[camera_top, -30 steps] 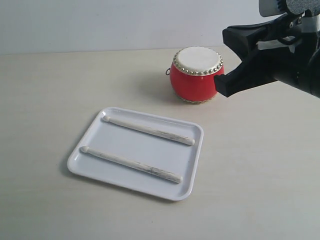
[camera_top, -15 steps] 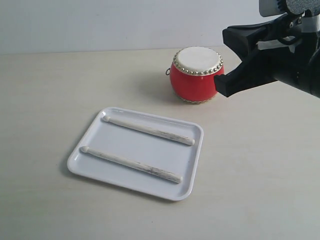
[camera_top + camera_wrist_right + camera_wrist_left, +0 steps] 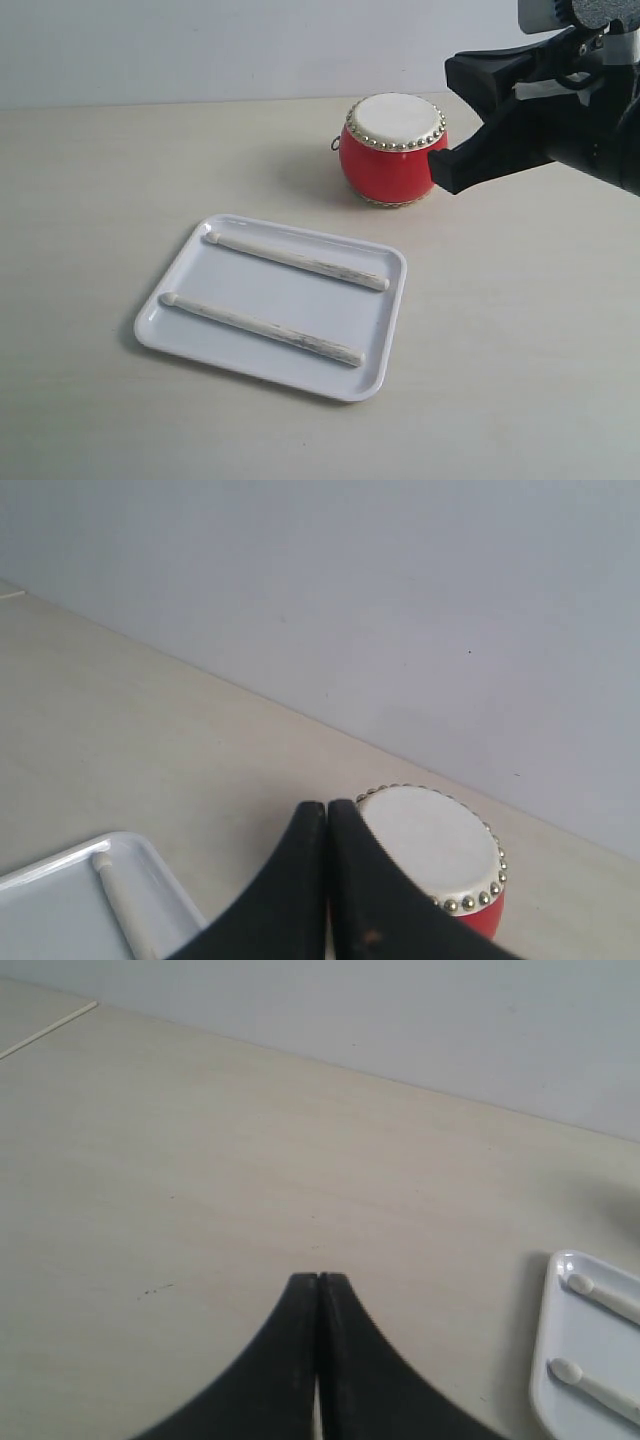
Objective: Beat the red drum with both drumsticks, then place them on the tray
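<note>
The red drum stands upright at the back of the table, cream skin facing up. In front of it lies the white tray, and both drumsticks rest inside it, roughly parallel. My right gripper is shut and empty, hovering just beside the drum; its arm enters from the right. My left gripper is shut and empty over bare table, away from the tray's corner, where two stick tips show. It is out of the exterior view.
A pale wooden table top stretches around the tray and drum, with a plain light wall behind. The table's back edge runs just behind the drum.
</note>
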Controlling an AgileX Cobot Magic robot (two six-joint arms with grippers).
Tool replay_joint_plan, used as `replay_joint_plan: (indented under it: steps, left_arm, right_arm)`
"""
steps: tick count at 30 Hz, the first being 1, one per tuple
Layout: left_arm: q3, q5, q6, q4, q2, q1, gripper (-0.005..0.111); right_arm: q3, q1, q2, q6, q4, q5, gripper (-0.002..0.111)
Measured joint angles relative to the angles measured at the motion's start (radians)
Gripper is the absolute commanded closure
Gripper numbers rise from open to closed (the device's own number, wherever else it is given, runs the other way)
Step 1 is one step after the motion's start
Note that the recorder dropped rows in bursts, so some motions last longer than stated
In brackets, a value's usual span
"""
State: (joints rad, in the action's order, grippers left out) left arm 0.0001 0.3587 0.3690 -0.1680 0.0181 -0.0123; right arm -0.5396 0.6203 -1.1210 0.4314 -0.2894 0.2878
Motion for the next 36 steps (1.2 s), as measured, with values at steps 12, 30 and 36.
replay_joint_plan:
  steps: [12, 30, 36]
  left_arm:
    - [0.0, 0.002, 0.0, 0.0, 0.0, 0.0, 0.107]
    - [0.0, 0.008, 0.0, 0.0, 0.0, 0.0, 0.107]
    - [0.0, 0.008, 0.0, 0.0, 0.0, 0.0, 0.107]
  right_arm:
    - [0.0, 0.0, 0.008, -0.033, -0.014, -0.009, 0.108]
    - [0.058, -0.545, 0.75, -0.138, 0.033, -0.479, 0.108]
    - [0.072, -0.547, 0.812, -0.146, 0.054, -0.536, 0.108]
